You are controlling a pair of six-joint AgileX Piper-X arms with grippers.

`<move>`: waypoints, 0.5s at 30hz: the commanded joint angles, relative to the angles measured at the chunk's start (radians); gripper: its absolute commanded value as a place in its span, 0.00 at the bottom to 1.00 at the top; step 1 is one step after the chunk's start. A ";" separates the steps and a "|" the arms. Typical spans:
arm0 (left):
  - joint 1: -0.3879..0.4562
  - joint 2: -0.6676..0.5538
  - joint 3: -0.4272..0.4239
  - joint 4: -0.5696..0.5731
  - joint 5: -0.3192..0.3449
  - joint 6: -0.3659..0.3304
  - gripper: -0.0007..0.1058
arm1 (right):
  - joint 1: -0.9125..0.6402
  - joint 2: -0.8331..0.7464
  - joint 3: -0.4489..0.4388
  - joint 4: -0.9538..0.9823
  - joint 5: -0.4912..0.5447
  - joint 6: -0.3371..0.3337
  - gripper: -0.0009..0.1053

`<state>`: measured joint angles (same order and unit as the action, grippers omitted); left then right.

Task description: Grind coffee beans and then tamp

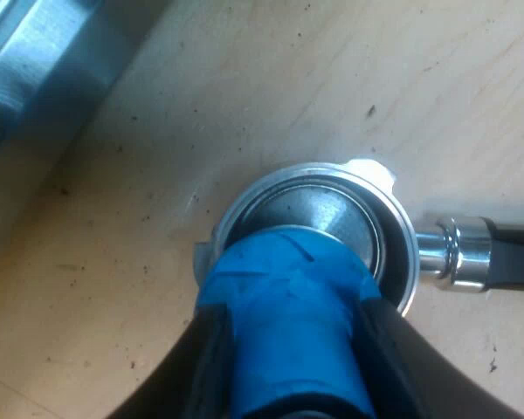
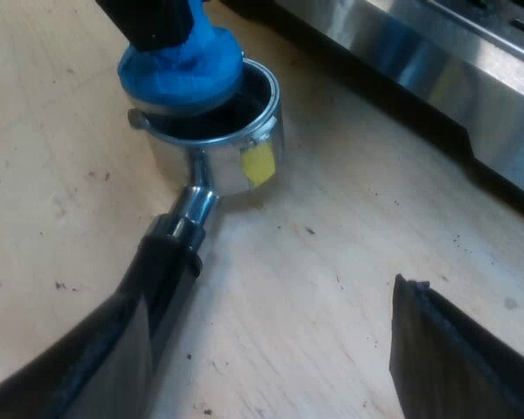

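Tamper (image 1: 288, 323) (image 2: 182, 61), blue, clamped in the left gripper (image 1: 290, 367), sits off-centre at the mouth of the metal holder (image 1: 393, 218) (image 2: 236, 161) on the wooden table (image 1: 244, 87) beside the espresso machine (image 2: 437, 61) — right gripper (image 2: 275, 288) spread wide, one finger alongside the dark handle (image 2: 170, 253).

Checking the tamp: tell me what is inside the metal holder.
The blue tamper, in my left gripper, is over the rim of the metal holder, and the inside that shows is bare metal; anything beneath it is covered.

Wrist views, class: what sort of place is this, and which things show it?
Probably a coffee-making bench: a steel espresso machine stands on a wooden table, and a blue tamper sits at the mouth of a metal holder lying there.
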<state>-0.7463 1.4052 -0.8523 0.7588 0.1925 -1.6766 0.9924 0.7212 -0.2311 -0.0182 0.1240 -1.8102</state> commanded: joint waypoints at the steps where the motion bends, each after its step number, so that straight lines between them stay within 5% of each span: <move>1: -0.003 0.003 0.000 -0.001 0.007 -0.008 0.01 | 0.000 0.000 0.001 -0.007 -0.009 -0.003 0.58; 15: -0.003 0.003 0.032 -0.023 0.007 -0.008 0.01 | 0.000 0.000 0.001 -0.007 -0.009 -0.003 0.58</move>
<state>-0.7463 1.4010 -0.8327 0.7284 0.1978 -1.6766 0.9924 0.7212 -0.2311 -0.0182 0.1240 -1.8082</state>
